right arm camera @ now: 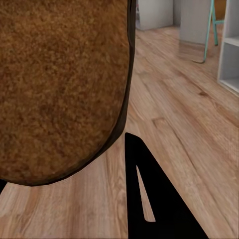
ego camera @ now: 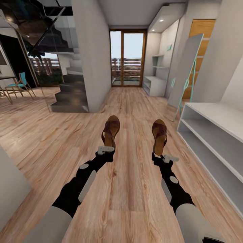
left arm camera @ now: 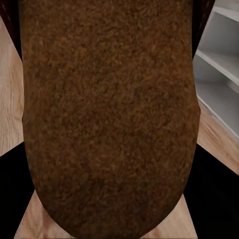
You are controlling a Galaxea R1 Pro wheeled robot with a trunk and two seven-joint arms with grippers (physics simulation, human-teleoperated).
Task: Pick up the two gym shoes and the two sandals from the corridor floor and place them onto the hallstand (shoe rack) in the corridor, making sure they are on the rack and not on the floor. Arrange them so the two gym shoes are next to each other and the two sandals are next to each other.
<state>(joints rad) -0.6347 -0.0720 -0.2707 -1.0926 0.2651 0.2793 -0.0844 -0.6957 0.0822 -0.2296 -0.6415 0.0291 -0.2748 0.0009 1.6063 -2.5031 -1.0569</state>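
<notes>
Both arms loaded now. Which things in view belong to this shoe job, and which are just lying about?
Job:
- sandal in left tool
- sandal in right tool
- corridor floor
- hallstand at the far end

Just about:
- low shelf unit
- leaning mirror
- stairs
- chair

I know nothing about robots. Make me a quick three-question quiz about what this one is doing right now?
1. True or false: each claw holds a sandal.
2. On which side of the robot does the nearer white shelf unit stand? A) left B) right C) behind
3. What covers the floor?

Key:
1. True: the left claw grips one sandal, the right claw the other sandal.
2. B.
3. Light wood planks.
</notes>
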